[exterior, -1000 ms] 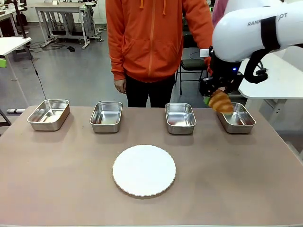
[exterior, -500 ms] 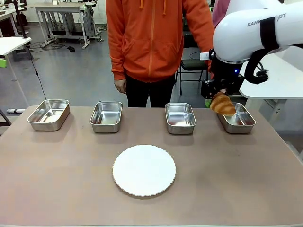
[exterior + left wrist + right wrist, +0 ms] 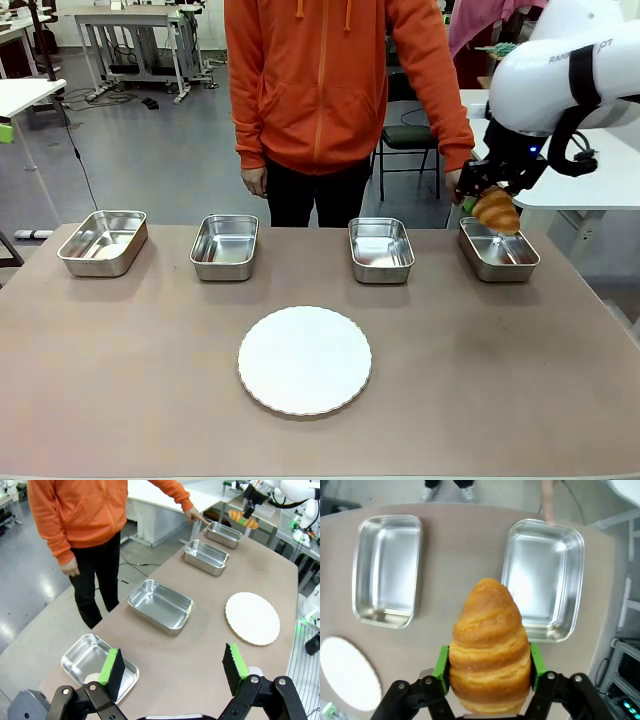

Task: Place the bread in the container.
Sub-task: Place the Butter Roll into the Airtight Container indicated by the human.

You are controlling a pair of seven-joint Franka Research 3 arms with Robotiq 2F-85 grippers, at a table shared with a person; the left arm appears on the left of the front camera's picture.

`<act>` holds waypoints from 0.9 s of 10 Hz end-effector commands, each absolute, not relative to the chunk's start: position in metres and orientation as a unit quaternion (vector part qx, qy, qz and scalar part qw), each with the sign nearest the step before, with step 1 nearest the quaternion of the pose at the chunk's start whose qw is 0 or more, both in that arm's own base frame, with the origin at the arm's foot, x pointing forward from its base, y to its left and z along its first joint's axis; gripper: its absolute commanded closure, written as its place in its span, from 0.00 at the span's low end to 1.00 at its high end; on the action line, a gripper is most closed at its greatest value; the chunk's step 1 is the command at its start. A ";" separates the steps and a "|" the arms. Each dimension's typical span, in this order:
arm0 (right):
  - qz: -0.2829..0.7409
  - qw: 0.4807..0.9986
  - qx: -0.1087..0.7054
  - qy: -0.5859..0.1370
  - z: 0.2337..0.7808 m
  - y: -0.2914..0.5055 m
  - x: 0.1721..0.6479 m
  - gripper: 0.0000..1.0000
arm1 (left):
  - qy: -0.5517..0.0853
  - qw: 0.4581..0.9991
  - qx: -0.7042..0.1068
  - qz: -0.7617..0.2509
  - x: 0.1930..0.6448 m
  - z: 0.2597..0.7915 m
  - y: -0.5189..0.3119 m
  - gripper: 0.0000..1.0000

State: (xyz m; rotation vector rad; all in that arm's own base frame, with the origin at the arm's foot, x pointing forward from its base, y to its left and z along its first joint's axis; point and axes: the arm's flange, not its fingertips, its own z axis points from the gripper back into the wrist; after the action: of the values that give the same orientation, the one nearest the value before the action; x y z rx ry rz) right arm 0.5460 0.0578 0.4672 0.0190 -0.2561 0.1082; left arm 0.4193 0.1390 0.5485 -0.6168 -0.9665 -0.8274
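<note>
The right gripper (image 3: pixel 487 672) holds the bread (image 3: pixel 490 647) between its two green pads (image 3: pixel 441 666), clamped at the thick middle of the croissant, with the pointed end sticking out forward. In the front view the bread (image 3: pixel 496 211) hangs in the air above the far left corner of the container (image 3: pixel 500 251), the steel tray at the right end of the row, and it does not touch the tray. A hand of the person (image 3: pixel 193 515) points near this tray. I judge the bread as light and soft, with a flaky crust that breaks easily, so a strong squeeze may crush it; the thick middle looks the best place to hold, because the thin ends could tear off. The left gripper (image 3: pixel 174 668) is spread wide with nothing in it, above the near edge of the table (image 3: pixel 150 360).
</note>
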 end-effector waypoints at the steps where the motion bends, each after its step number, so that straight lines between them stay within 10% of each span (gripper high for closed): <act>1: 0.049 0.987 0.029 -0.149 0.455 0.038 0.568 0.27 | -0.448 0.756 -0.284 -0.385 0.418 0.550 0.137 0.00; 9: 0.043 0.985 0.029 -0.165 0.390 0.000 0.595 0.27 | -0.448 0.756 -0.284 -0.385 0.418 0.550 0.137 0.00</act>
State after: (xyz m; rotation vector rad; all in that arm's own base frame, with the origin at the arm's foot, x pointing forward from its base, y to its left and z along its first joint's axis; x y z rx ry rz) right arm 0.5926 0.0094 0.3896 0.0283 -0.3151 0.0590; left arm 0.4192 0.1391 0.5486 -0.6167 -0.9667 -0.8275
